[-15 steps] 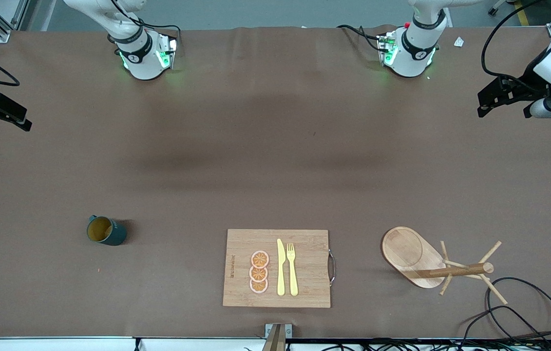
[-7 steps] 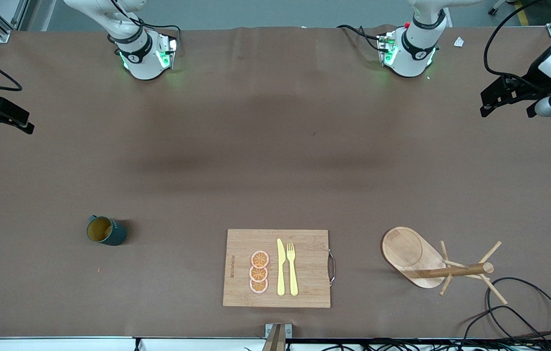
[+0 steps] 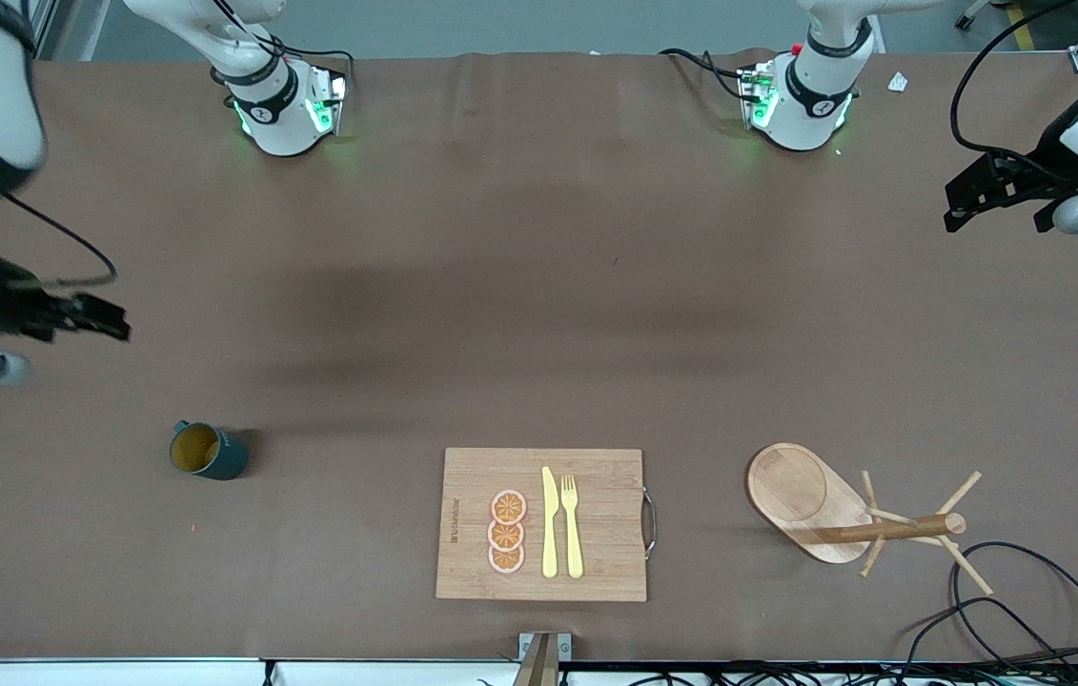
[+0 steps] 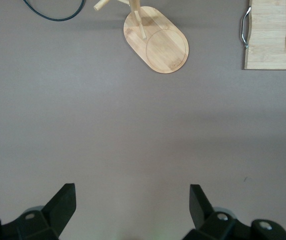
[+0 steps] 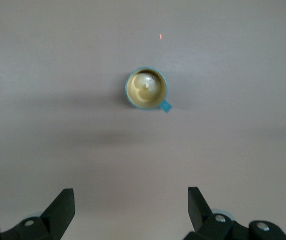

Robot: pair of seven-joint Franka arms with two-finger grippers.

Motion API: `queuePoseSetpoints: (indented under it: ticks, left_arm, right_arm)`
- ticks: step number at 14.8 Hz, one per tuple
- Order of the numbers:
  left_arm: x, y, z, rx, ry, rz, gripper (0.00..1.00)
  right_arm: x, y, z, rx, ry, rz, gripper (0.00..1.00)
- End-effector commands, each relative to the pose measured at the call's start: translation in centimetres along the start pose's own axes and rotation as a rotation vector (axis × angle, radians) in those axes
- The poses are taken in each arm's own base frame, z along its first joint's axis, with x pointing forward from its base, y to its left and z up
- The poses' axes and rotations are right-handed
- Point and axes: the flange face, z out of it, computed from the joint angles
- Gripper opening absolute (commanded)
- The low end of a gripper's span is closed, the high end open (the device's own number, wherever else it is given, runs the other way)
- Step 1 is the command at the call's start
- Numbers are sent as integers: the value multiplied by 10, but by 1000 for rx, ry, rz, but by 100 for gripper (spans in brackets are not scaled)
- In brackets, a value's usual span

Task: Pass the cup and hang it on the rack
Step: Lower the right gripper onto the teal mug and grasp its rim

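**Cup waiting, both tools empty**

The cup (image 3: 208, 452) stands upright on the worktop (image 3: 539, 314) toward the right arm's end, mouth up and its small handle pointing toward that end too. Nothing touches it. Upright and in open space, it leaves room for fingers to come down on either side of its wall or rim.

The right tool (image 3: 91, 319) hangs over bare worktop at the right arm's end, well apart from the cup, with its fingers (image 5: 63, 207) spread wide and nothing between them. In the right wrist view the cup (image 5: 146, 89) sits centred ahead of the gap, so this arm looks lined up for the first pick, which is not yet made.

The left tool (image 3: 1001, 195) waits over the worktop at the left arm's end, fingers (image 4: 63, 205) likewise wide apart and empty. It looks placed to receive the cup, since the rack (image 3: 810, 500) stands on its side of the worktop.

The rack has an oval base with a post and thin pegs. A cutting board (image 3: 543, 524) lies between cup and rack, carrying orange slices (image 3: 507, 532), a knife (image 3: 549, 522) and a fork (image 3: 572, 524). A hand-over above the middle would likely cross over it. A black cable (image 3: 1034, 591) loops close to the rack's pegs and could snag.
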Motion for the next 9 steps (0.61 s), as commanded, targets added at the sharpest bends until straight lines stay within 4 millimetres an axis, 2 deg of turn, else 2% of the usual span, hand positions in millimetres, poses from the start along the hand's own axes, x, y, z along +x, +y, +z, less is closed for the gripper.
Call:
queuePoseSetpoints:
  ticks: [1, 3, 5, 7, 9]
  left_arm:
    - [2, 1, -2, -18, -4, -4, 100]
    - [1, 2, -3, -19, -2, -4, 100]
    - [1, 0, -3, -15, 0, 0, 100]
    - [0, 0, -5, -14, 3, 2, 100]
    - [0, -1, -5, -13, 3, 2, 100]
  right_arm:
    - [40, -7, 75, 9, -5, -23, 100]
    - [56, -22, 115, -1, -1, -39, 100]
    - [66, -26, 153, 4, -5, -38, 100]
    - [76, -31, 180, -7, 27, -51, 100]
    - [83, -25, 202, -10, 48, -49, 100]
